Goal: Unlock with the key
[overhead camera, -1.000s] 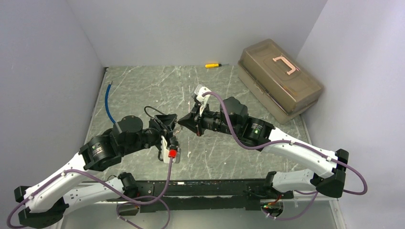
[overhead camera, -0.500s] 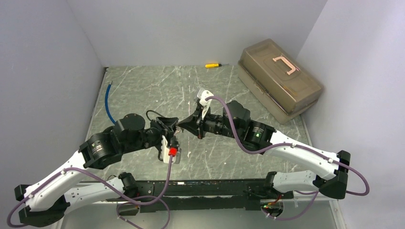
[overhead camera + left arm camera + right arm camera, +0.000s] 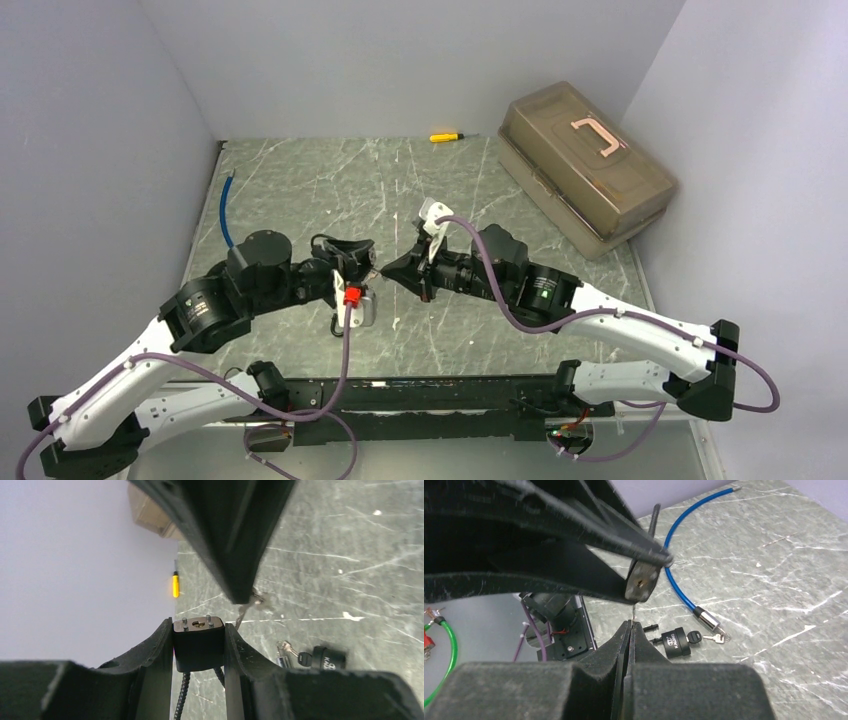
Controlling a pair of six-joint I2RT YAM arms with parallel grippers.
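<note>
My left gripper (image 3: 199, 630) is shut on a small black lock (image 3: 198, 645) with a braided cable hanging below it. Its keyhole (image 3: 195, 624) is in view of the wrist camera. My right gripper (image 3: 629, 625) is shut on a key (image 3: 633, 613); only the thin blade sticks out of the fingertips. In the left wrist view the key tip (image 3: 243, 614) sits just right of the lock's top corner, outside the keyhole. In the right wrist view the lock (image 3: 642, 580) hangs just above the blade. In the top view the two grippers (image 3: 360, 262) (image 3: 398, 268) meet tip to tip.
A second black padlock (image 3: 676, 641) with a key in it lies on the table beside a blue cable (image 3: 684, 587) with a silver end. A brown toolbox (image 3: 585, 170) stands at the back right. A yellow screwdriver (image 3: 445, 136) lies at the back wall.
The right gripper has moved slightly toward the near edge, still tip to tip with the left. The left wrist has turned, bringing its red-marked part toward the middle.
</note>
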